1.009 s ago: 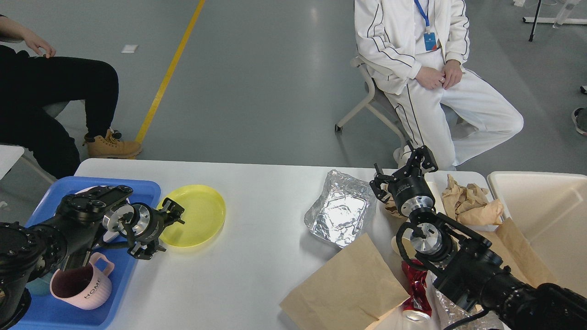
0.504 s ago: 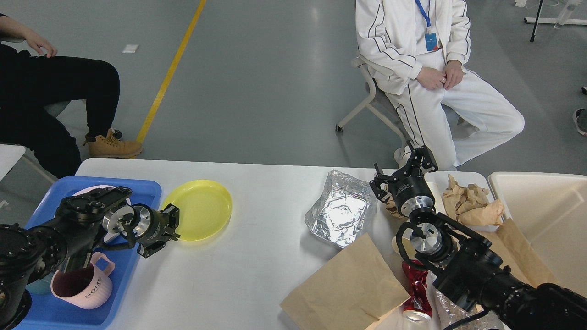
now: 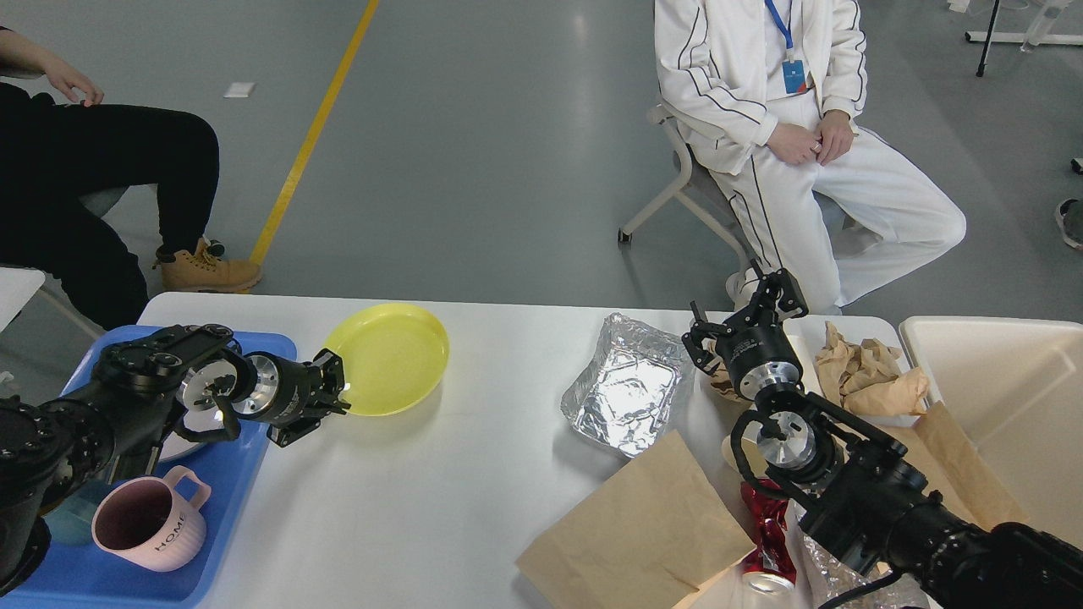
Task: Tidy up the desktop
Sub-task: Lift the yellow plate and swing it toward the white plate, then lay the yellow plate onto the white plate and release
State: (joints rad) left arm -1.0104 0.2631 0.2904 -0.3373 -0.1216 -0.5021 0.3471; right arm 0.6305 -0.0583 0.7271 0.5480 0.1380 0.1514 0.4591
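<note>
The left gripper (image 3: 332, 391) is closed on the near-left rim of the yellow plate (image 3: 391, 359), at 10 o'clock on the counter (image 3: 440, 499). The plate looks light, stiff and slippery, so the rim seems the only hold. Open room lies toward the centre; the tray (image 3: 254, 457) edge is just at 9. The right gripper (image 3: 766, 296) hangs fully open and empty near the foil tray (image 3: 626, 389).
</note>
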